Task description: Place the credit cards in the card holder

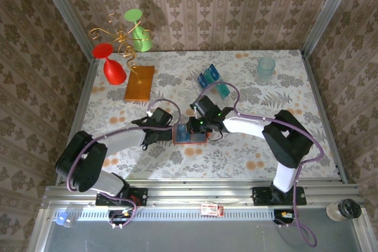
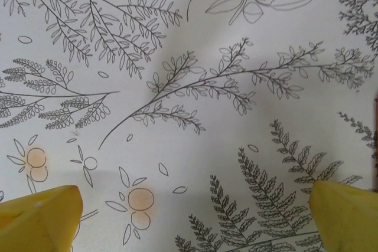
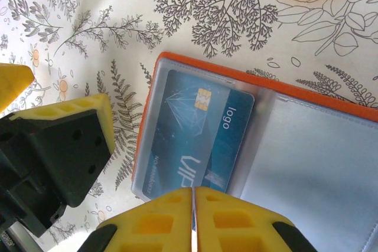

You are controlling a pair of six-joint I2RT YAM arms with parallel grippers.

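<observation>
Squarely between the two arms, the card holder [image 3: 319, 163] lies open and flat on the bench [image 1: 236, 157], in the near half and well apart from every edge. Its orange rim frames two grey-blue pockets. The left one holds a credit card [image 3: 198, 131] — teal-blue, chip and "logo" lettering facing up, tucked in close to the rim. The right pocket shows bare lining. The right fingers [image 3: 171, 219] are pressed together with nothing between them, their tips over one edge of that card; whether they touch it I cannot tell. The left fingers [image 2: 35, 216] are spread wide over bare patterned cloth, gripping nothing, and sit just beside the holder's left edge.

Outward from there, open cloth runs along the near edge in front of both arms and off to the right of the right arm. Toward the back, the other credit cards [image 1: 208, 76] — blue and teal — stand on edge in two groups in what looks like a clear rack [image 1: 216, 82], near the bench's middle. A pale tumbler [image 1: 266, 69] stands near the back right corner. At back left are an orange-brown slab [image 1: 139, 82], a red glass [image 1: 112, 66], a green glass [image 1: 137, 30] and a gold wire stand [image 1: 121, 42]. Wallpapered walls [image 1: 236, 4] close in the left, back and right edges.
</observation>
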